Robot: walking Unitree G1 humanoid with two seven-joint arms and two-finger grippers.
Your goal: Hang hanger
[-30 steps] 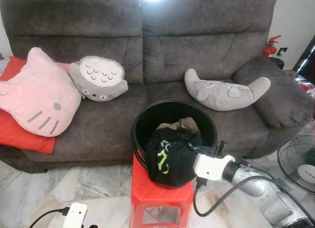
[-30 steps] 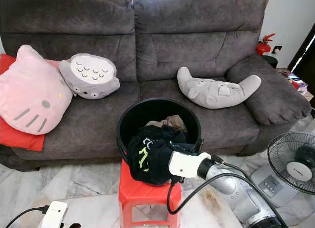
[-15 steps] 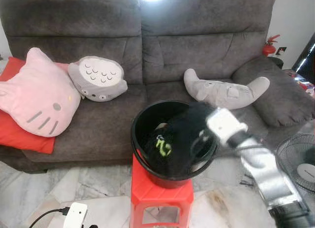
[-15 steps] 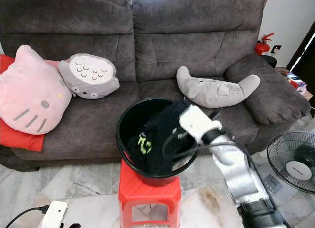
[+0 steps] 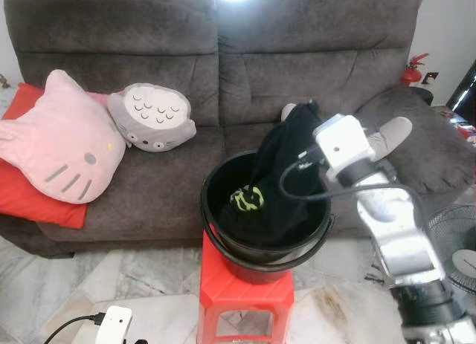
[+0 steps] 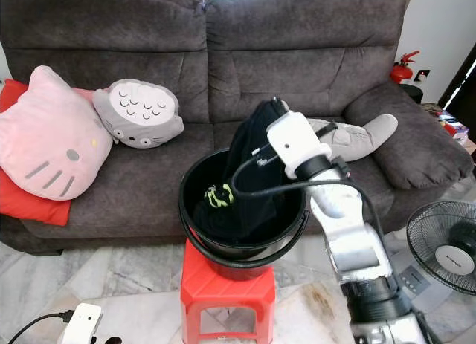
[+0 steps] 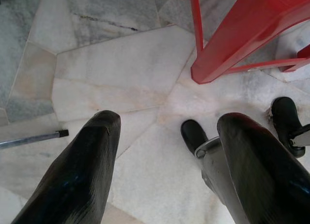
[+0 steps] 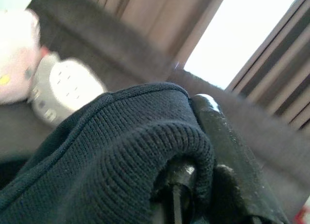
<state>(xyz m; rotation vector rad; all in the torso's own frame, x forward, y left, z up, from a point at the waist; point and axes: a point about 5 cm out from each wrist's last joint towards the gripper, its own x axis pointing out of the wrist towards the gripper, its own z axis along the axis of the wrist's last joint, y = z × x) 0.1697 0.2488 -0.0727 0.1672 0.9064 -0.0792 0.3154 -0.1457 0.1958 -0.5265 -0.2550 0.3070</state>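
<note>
While the right arm stands raised above the bucket, these notes hold:

Change: a second ago the dark garment (image 5: 277, 182) lay bunched over the near rim of the black bucket (image 5: 223, 244), the wrist low beside it; now its top is drawn up above the rim and the cloth hangs in a long drape, lower part inside the bucket, green print (image 5: 248, 200) facing out; the head camera has shifted slightly too.
Meaning for task: my judgement, the lift-out step is under way, not finished; the hem is not clear of the bucket; no hanger can be made out in any view, so hanging remains ahead.
Right gripper (image 8: 193, 156): at the peak of the garment, above the bucket's far side, in front of the sofa (image 5: 149, 54); closed tight on a thick ribbed fold of dark knit; one black finger (image 8: 227, 137) shows pressed against the cloth, which wraps over it.
Left gripper (image 7: 162, 156): idle, hanging low over the marble floor (image 7: 121, 79) near a leg of the red stool (image 7: 232, 50); fingers spread wide, nothing between them.
Support: bucket sits on the red stool, upright.
Surroundings: pink cat cushion (image 5: 56, 140), grey round cushion (image 5: 152, 117) on the sofa; fan (image 6: 446, 255) at the right.
Risk: judged, the trailing cloth could drag the bucket off the stool.
</note>
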